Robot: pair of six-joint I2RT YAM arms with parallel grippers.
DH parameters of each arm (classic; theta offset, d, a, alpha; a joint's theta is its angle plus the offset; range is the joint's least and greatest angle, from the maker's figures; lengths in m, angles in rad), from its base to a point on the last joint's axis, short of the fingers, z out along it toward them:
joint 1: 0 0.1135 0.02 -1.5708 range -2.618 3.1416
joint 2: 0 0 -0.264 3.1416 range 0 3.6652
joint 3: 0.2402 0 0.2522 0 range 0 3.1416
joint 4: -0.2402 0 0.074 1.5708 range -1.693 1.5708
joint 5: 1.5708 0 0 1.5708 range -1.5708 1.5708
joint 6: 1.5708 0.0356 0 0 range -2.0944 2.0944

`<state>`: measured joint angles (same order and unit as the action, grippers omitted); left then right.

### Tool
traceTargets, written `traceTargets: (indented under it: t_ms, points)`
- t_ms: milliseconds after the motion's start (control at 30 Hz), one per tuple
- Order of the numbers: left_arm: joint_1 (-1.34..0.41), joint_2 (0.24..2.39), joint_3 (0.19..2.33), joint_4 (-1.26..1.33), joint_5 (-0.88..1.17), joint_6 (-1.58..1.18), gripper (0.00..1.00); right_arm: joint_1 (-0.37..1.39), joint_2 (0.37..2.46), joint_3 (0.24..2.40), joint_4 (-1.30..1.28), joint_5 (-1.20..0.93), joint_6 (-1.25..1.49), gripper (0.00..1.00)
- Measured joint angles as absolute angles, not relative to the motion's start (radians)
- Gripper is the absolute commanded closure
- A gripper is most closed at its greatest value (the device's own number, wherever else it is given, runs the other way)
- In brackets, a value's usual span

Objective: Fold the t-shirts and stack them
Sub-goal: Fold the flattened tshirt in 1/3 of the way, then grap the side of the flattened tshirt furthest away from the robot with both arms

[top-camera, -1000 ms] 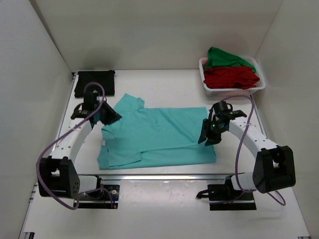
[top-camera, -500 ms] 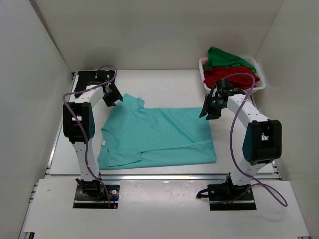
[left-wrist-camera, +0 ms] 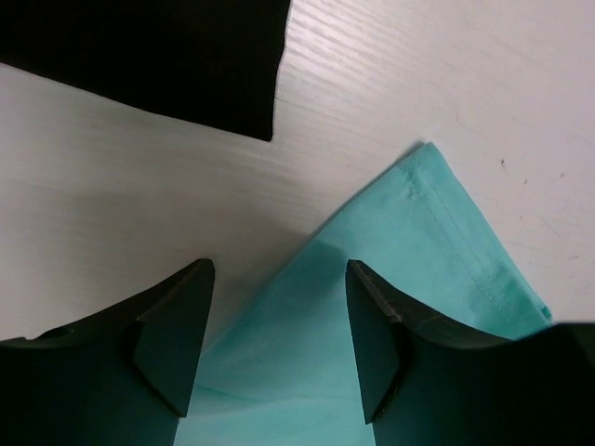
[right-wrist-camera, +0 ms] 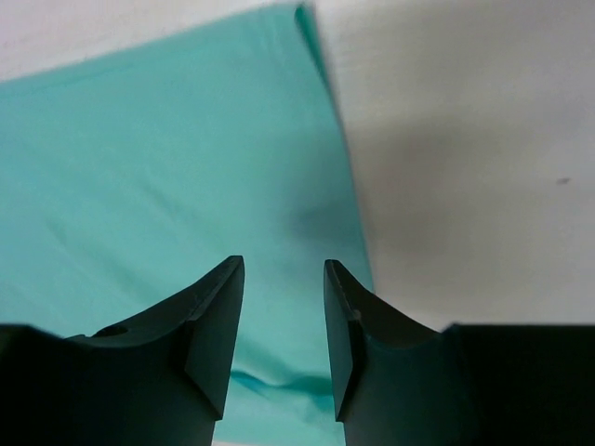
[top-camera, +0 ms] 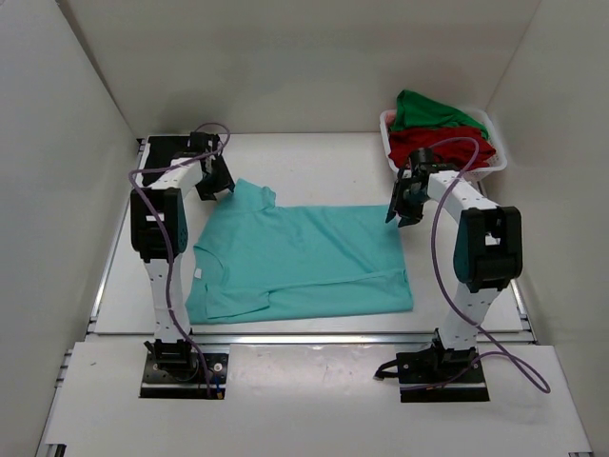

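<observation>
The left gripper (left-wrist-camera: pixel 279 279) hangs with its jaws parted and empty over the far-left sleeve corner of the flat teal cloth t-shirt (top-camera: pixel 304 257). The right gripper (right-wrist-camera: pixel 284 269) is likewise spread and empty at that shirt's far-right corner, though whether either touches the cloth is hard to say. Just beyond the sleeve lies a folded black t-shirt (top-camera: pixel 164 152). Past the right corner, a white plastic lattice basket (top-camera: pixel 497 164) holds a crumpled red t-shirt (top-camera: pixel 404 143) with a green t-shirt (top-camera: pixel 428 109) behind it.

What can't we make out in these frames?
- Black shirt: the left arm covers part in the top view; the left wrist view's edge crops it.
- Red shirt, green shirt: heaped in the basket, lower parts hidden.
- Left tool, right tool: contact with the teal shirt unclear.
</observation>
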<state>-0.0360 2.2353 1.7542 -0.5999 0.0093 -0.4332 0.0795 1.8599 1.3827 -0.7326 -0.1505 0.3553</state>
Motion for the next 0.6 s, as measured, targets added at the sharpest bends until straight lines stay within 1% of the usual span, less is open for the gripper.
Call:
traceTargets:
  t_ms: [100,133,167,200,233,267,300,433,467,500,533,567,600]
  points:
    - [-0.055,2.241,1.748,-0.584,0.028,-0.430,0.31,0.072,1.915,1.429,-0.711,-0.111,0.364,0.58]
    - [-0.062,2.241,1.747,-0.580,0.033,-0.431,0.33,0.069,1.931,1.444,-0.705,-0.104,0.368,0.55]
    - [-0.068,2.241,1.746,-0.576,0.040,-0.431,0.46,0.065,1.949,1.457,-0.694,-0.096,0.374,0.54]
    - [-0.075,2.241,1.744,-0.571,0.047,-0.437,0.55,0.063,1.964,1.467,-0.683,-0.093,0.379,0.50]
    - [-0.082,2.242,1.742,-0.568,0.059,-0.438,0.75,0.062,1.977,1.474,-0.670,-0.089,0.386,0.46]
    - [-0.085,2.244,1.740,-0.568,0.066,-0.448,0.90,0.057,1.990,1.479,-0.659,-0.088,0.395,0.45]
    - [-0.089,2.246,1.736,-0.566,0.077,-0.452,0.99,0.057,1.999,1.485,-0.653,-0.087,0.399,0.44]
    - [-0.089,2.247,1.715,-0.539,0.131,-0.466,1.00,0.057,2.055,1.534,-0.626,-0.094,0.423,0.44]
    - [-0.085,2.246,1.710,-0.533,0.144,-0.472,1.00,0.057,2.076,1.556,-0.622,-0.096,0.428,0.48]
    - [-0.081,2.244,1.706,-0.527,0.155,-0.476,1.00,0.058,2.099,1.580,-0.619,-0.098,0.430,0.56]
    - [-0.076,2.242,1.696,-0.517,0.167,-0.479,1.00,0.059,2.128,1.615,-0.620,-0.107,0.428,0.84]
    - [-0.073,2.239,1.690,-0.512,0.175,-0.481,1.00,0.063,2.151,1.650,-0.617,-0.111,0.425,0.93]
    - [-0.068,2.235,1.682,-0.505,0.179,-0.484,1.00,0.070,2.162,1.675,-0.625,-0.120,0.435,1.00]
